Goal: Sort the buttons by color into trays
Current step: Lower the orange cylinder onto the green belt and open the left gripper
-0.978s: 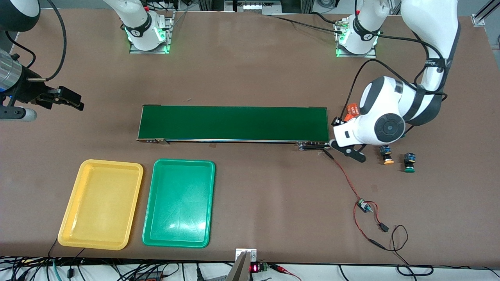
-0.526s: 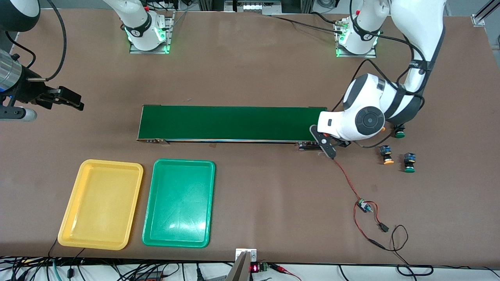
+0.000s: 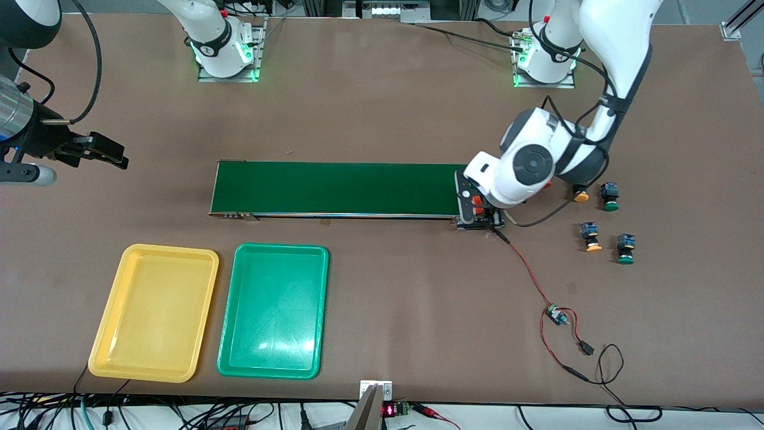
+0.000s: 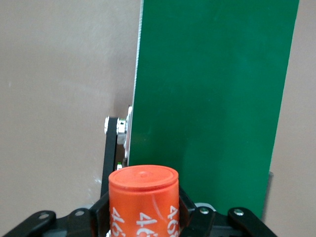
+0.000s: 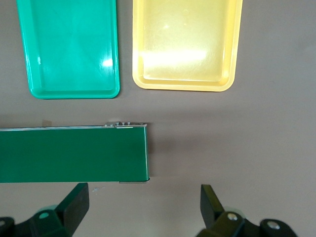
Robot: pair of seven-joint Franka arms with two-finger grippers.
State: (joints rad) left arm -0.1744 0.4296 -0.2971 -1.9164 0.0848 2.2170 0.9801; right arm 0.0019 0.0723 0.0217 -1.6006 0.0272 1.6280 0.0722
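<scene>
Several buttons stand on the table past the conveyor belt's end, toward the left arm's end: an orange-capped one (image 3: pixel 579 194), a green-capped one (image 3: pixel 609 197), and nearer the front camera another orange (image 3: pixel 591 237) and another green (image 3: pixel 625 248). My left gripper (image 3: pixel 476 206) is over that end of the belt, shut on an orange cylinder (image 4: pixel 143 202) marked 4680. The yellow tray (image 3: pixel 154 310) and the green tray (image 3: pixel 274 310) lie side by side near the front camera, both bare. My right gripper (image 3: pixel 101 152) waits open above the table at the right arm's end, fingers (image 5: pixel 74 202) wide apart.
The long dark-green conveyor belt (image 3: pixel 352 188) runs across the table's middle. A red-and-black wire leads from its end to a small circuit board (image 3: pixel 555 313) and loops on toward the table's front edge. The arm bases (image 3: pixel 227 54) stand along the table's edge farthest from the front camera.
My left arm has swung from beside the buttons to over the belt's end, carrying the orange cylinder. Two buttons it covered now show. The right arm has not moved.
</scene>
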